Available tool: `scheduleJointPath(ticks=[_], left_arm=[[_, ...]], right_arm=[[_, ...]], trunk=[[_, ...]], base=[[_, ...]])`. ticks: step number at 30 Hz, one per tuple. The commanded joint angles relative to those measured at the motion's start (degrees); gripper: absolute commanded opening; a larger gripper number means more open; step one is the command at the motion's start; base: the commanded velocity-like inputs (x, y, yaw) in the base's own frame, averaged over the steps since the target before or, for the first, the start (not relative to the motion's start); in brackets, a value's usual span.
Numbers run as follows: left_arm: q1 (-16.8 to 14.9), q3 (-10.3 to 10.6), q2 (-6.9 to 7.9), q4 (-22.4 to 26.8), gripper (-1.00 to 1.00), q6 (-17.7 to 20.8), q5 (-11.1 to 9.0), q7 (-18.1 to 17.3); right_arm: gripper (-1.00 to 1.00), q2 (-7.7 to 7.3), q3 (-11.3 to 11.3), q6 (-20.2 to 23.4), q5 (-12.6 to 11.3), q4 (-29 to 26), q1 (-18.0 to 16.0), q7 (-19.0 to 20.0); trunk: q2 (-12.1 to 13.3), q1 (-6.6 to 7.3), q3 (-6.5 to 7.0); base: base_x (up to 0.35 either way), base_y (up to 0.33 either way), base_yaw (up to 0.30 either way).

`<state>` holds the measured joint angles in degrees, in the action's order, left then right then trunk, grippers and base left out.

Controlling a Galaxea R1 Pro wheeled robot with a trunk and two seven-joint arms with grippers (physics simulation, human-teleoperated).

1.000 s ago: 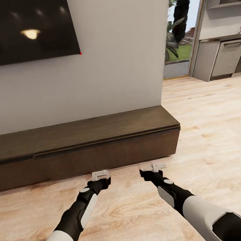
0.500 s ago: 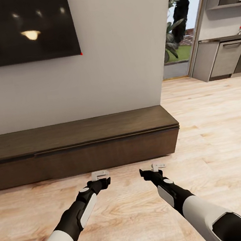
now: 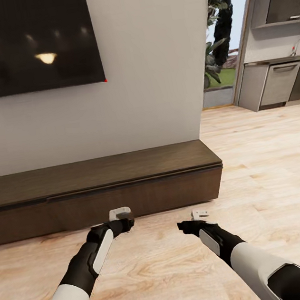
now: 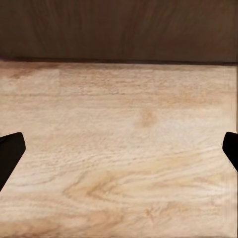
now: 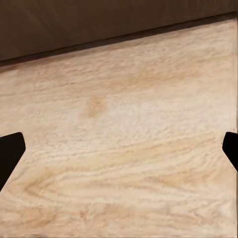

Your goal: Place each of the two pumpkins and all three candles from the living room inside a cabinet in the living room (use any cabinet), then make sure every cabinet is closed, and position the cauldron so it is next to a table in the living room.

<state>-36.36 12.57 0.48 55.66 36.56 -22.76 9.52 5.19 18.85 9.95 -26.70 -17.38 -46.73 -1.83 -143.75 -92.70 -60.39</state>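
Two spread end effectors, left (image 3: 120, 214), right (image 3: 199, 215), just before cabinet (image 3: 103, 188)

Room, head view. Floor (image 3: 272, 160): pale wood planks across the lower frame. Wall (image 3: 153, 72): plain light grey, centre. Television (image 3: 28, 43): dark wall-mounted screen, upper left, reflecting a ceiling light. Doorway (image 3: 223, 43), upper right: daylight, foliage. Kitchen units (image 3: 270, 85): grey, far right, under a wall cupboard.
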Motion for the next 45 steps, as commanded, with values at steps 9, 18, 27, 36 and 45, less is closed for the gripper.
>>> scheduleJointPath(ticks=[9, 18, 27, 36, 45], left_arm=[[-0.03, -3.52, -0.11, 1.74, 1.0, 5.9, -0.77, 0.65], [-0.03, -5.22, 0.03, 5.97, 1.0, 14.23, -0.62, 0.68], [-0.03, -5.27, -0.05, 6.56, 1.0, 15.72, -0.55, 0.77], [-0.03, -5.27, -0.12, 6.56, 1.0, 15.73, -0.62, 0.77], [-0.03, -5.27, -0.13, 6.49, 1.0, 15.73, -0.86, 0.74]], right_arm=[[1.0, -0.18, 0.39, 7.72, -0.36, -4.39, -0.01, -0.2], [1.0, -0.12, 0.32, 10.91, -0.36, -7.94, -0.03, -0.21], [1.0, -0.07, -1.06, 12.63, -0.81, -7.94, -0.03, -0.11], [1.0, 0.02, -1.17, 13.14, -0.76, -7.94, -0.02, -0.25], [1.0, 0.17, -1.1, 13.13, -0.73, -7.94, -0.03, -0.28]], trunk=[[0.06, 0.16, 1.28], [0.18, 0.39, 3.28], [0.3, 0.63, 5.27], [0.42, 0.86, 7.26], [1.46, 1.55, 9.16]], base=[[0.0, 0.0, 0.0], [0.0, 0.0, 0.0], [-0.023, 0.0, 0.0], [-0.244, 0.0, 0.004], [-0.02, 0.0, 0.227]])
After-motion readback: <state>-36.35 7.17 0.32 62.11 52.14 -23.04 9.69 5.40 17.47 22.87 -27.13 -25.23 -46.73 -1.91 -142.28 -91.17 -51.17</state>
